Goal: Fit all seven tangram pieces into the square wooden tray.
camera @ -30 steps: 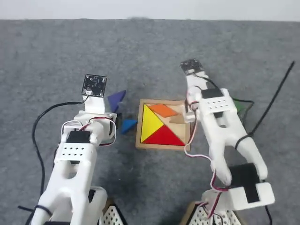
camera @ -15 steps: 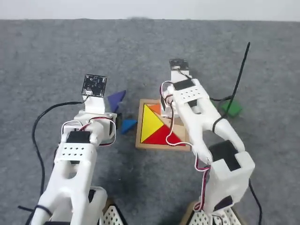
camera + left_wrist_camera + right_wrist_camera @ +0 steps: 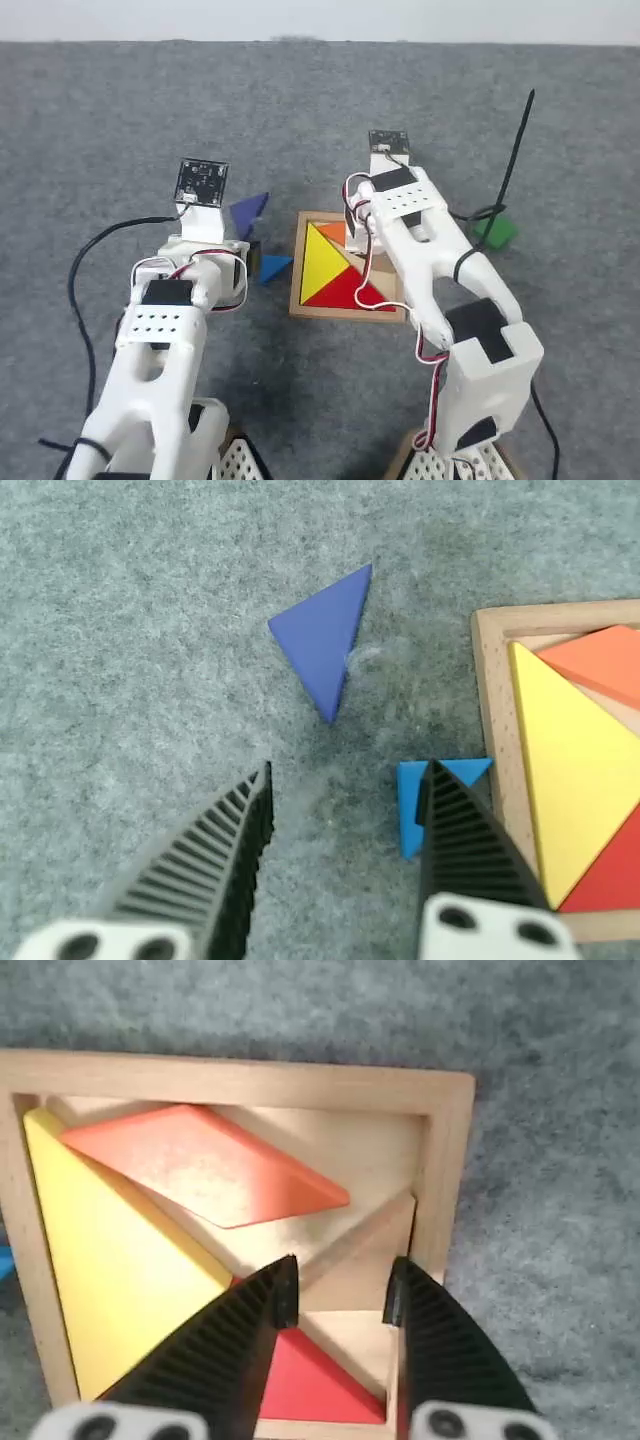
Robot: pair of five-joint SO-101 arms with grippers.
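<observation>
While my right gripper [image 3: 340,1275] hovers, jaws slightly apart, over the plain wooden triangle [image 3: 370,1245] seated in the tray [image 3: 450,1180] at mid-frame, my left gripper [image 3: 350,770] hangs, jaws spread wide, beside the light blue triangle [image 3: 410,800] left of it, likely my next pick, dark blue triangle [image 3: 320,640] beyond.

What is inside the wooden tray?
In the tray: a yellow triangle, a red triangle, an orange slanted piece and a pale wooden triangle. The right gripper, jaws apart, hides part of the red one and the floor beside it.

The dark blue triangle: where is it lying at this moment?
High view: the dark blue triangle lies on the carpet left of the wooden tray, just beyond the light blue triangle, near the left gripper.
</observation>
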